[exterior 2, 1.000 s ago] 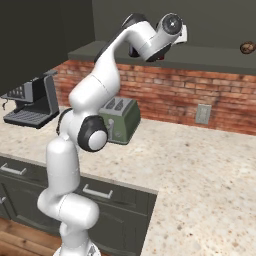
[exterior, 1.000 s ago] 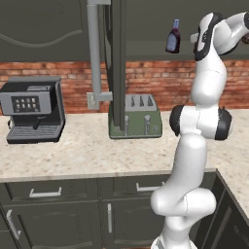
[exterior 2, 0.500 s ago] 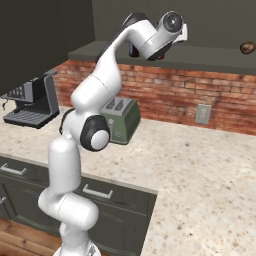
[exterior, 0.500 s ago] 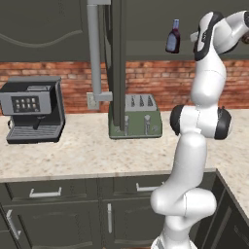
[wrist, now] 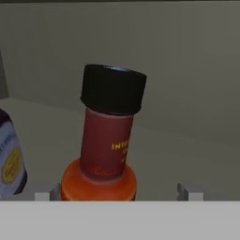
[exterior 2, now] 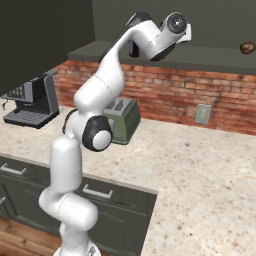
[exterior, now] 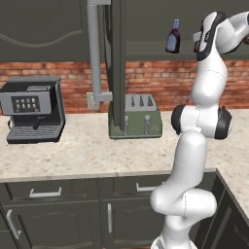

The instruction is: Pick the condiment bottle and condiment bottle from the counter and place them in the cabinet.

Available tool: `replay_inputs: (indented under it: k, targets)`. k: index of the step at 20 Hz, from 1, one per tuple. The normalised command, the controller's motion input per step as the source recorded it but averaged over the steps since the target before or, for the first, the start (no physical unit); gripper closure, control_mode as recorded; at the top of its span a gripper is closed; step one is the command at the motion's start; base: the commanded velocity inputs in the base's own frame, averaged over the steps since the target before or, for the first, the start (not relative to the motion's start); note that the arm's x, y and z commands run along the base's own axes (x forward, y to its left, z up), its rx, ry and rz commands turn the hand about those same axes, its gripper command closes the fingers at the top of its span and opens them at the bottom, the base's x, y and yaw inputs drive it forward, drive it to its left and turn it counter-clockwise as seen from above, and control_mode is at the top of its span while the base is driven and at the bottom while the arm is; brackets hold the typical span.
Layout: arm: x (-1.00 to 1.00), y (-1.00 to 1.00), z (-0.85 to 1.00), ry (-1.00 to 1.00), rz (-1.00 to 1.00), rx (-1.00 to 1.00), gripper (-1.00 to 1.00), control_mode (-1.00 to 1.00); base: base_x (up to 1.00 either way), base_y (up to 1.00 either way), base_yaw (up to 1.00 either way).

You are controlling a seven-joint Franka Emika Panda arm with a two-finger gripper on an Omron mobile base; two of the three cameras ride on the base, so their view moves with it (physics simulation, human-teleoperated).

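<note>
Both bottles appear shelved: the orange condiment bottle [wrist: 107, 140] stands between the gripper's [wrist: 119, 193] parted tips, beside the dark condiment bottle [exterior: 172, 37], leaving only withdrawal.

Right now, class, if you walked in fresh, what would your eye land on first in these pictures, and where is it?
First, the red condiment bottle with its black cap, standing close before the claw on the cabinet shelf, with a dark bottle to its side. Next, the white arm stretching up from in front of the counter towards the cabinet, above the green toaster and coffee machine.
</note>
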Motion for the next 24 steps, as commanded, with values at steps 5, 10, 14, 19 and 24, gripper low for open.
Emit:
replay_inputs:
  k: [5,10,14,19,24]
  targets:
    - [-0.3,0.0,0.12,-0.05,0.0,0.01,-1.0,-1.0,0.0,0.0,0.0]
    - [-0.42,0.0,0.09,-0.05,0.04,0.03,-1.0,-1.0,0.0,0.0,0.0]
    - [-0.65,0.03,0.05,-0.05,0.06,0.06,-1.0,-1.0,0.0,0.0,0.0]
    - [-0.9,0.14,0.0,-0.05,0.07,0.07,-1.0,-1.0,0.0,0.0,0.0]
    - [-0.9,0.3,-0.04,-0.03,0.1,0.03,-1.0,-1.0,0.0,0.0,0.0]
